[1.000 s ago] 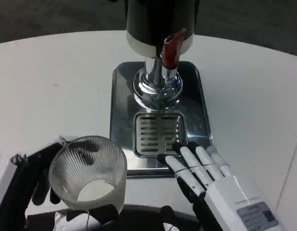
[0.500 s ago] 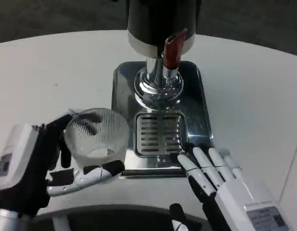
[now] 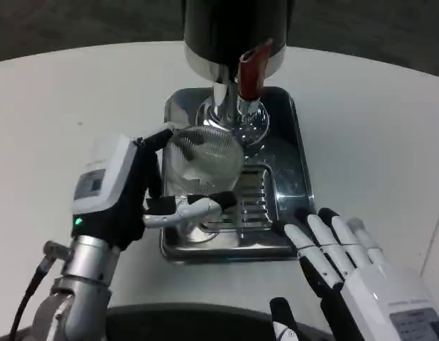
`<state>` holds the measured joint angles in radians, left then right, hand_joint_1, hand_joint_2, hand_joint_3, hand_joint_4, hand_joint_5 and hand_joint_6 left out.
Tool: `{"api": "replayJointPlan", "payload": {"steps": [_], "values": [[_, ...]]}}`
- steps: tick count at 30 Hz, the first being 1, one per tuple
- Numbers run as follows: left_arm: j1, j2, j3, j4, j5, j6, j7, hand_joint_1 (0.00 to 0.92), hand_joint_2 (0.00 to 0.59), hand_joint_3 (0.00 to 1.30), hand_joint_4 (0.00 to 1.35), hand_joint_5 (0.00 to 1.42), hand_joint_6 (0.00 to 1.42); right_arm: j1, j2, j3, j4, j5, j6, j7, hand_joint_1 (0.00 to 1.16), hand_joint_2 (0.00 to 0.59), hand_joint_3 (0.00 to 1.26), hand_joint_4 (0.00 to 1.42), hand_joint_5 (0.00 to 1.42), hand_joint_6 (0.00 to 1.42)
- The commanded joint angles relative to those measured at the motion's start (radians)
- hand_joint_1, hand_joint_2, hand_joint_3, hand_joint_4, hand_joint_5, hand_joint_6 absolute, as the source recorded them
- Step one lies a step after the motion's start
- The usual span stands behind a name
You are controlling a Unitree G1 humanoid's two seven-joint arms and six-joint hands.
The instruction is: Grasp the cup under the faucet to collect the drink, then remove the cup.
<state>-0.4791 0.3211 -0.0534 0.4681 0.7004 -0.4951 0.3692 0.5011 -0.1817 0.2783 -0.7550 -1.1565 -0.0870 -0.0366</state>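
Observation:
A clear ribbed cup (image 3: pixel 204 162) is in the grip of my left hand (image 3: pixel 127 192), fingers wrapped round its side. It hangs over the left part of the steel drip tray (image 3: pixel 294 149), just in front and left of the chrome faucet (image 3: pixel 234 114) with its red lever (image 3: pixel 249 71). The cup looks tilted, its mouth towards the faucet. My right hand (image 3: pixel 340 263) lies at the tray's front right corner, fingers stretched out and apart, holding nothing.
The black dispenser body (image 3: pixel 234 28) stands at the back of the tray. A slotted grate (image 3: pixel 255 195) sits in the tray's middle, partly behind the cup. White table (image 3: pixel 376 128) stretches to both sides.
My left hand has carried the cup forward and to the right, from the table's front left onto the tray near the faucet. The right hand has shifted slightly right and nearer.

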Motion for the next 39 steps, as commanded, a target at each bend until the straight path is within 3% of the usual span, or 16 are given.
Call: {"api": "replayJointPlan", "payload": {"steps": [1, 9, 13, 16, 21, 27, 30, 39], "values": [[-0.104, -0.012, -0.053, 0.138, 0.015, 0.013, 0.094, 0.561, 0.055, 0.94, 1.09, 1.2, 1.38, 0.023, 0.012, -0.005, -0.013, 0.002, 0.007, 0.008, 0.31, 0.529, 0.13, 0.03, 0.0, 0.0], [-0.229, -0.051, -0.149, 0.314, 0.01, 0.004, 0.167, 0.562, 0.054, 0.94, 1.09, 1.2, 1.38, 0.019, 0.027, 0.006, -0.01, 0.0, 0.006, 0.018, 0.31, 0.529, 0.13, 0.03, 0.0, 0.01], [-0.246, -0.056, -0.183, 0.352, 0.011, 0.009, 0.192, 0.562, 0.054, 0.94, 1.09, 1.19, 1.38, 0.018, 0.031, 0.003, -0.011, 0.002, 0.007, 0.022, 0.31, 0.529, 0.13, 0.03, 0.0, 0.01], [-0.242, -0.05, -0.198, 0.361, 0.007, 0.011, 0.201, 0.562, 0.053, 0.92, 1.02, 1.15, 1.33, 0.02, 0.032, -0.001, -0.013, 0.005, 0.008, 0.026, 0.31, 0.529, 0.13, 0.03, 0.0, 0.01], [-0.215, -0.033, -0.208, 0.352, -0.003, 0.02, 0.2, 0.486, 0.056, 0.68, 0.7, 0.95, 1.11, 0.019, 0.034, -0.005, -0.011, 0.014, 0.01, 0.031, 0.31, 0.529, 0.13, 0.04, 0.0, 0.02], [-0.188, -0.019, -0.217, 0.331, -0.003, 0.026, 0.208, 0.371, 0.077, 0.37, 0.47, 0.84, 0.94, 0.008, 0.041, -0.002, -0.007, 0.015, 0.013, 0.04, 0.32, 0.529, 0.14, 0.04, 0.01, 0.02], [-0.184, -0.014, -0.218, 0.326, -0.008, 0.024, 0.206, 0.355, 0.082, 0.29, 0.42, 0.79, 0.88, 0.007, 0.045, -0.001, -0.008, 0.013, 0.015, 0.044, 0.32, 0.529, 0.14, 0.04, 0.01, 0.02], [-0.179, -0.003, -0.213, 0.316, -0.019, 0.022, 0.202, 0.21, 0.03, 0.25, 0.42, 0.78, 0.84, 0.01, 0.054, 0.005, -0.008, 0.009, 0.016, 0.045, 0.32, 0.524, 0.15, 0.04, 0.02, 0.04]]}}
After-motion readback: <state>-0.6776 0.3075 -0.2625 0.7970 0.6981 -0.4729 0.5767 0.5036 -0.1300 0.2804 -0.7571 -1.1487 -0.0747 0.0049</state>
